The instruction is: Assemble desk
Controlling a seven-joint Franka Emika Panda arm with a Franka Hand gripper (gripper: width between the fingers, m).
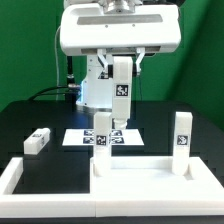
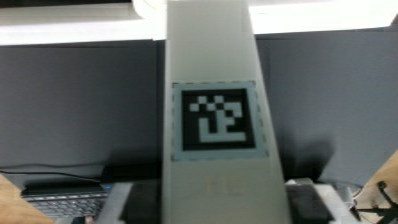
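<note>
Gripper (image 1: 121, 66) pinches one held leg (image 2: 214, 100), upright, seemingly just past the far edge of the desk tabletop (image 1: 140, 165). Two standing legs (image 1: 101, 135) (image 1: 181, 135) rise at its ends. A fourth, the loose leg (image 1: 37, 140), lies off the tabletop toward the exterior view's left.

Bright, even light; whites nearly blown out; faint shadows; both views soft, wrist view blurrier.

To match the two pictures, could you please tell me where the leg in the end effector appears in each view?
Exterior view: the leg hangs upright, just above the picture's centre.
Wrist view: it fills the middle of the picture.
Landmark in each view: a black-and-white tag.
</note>
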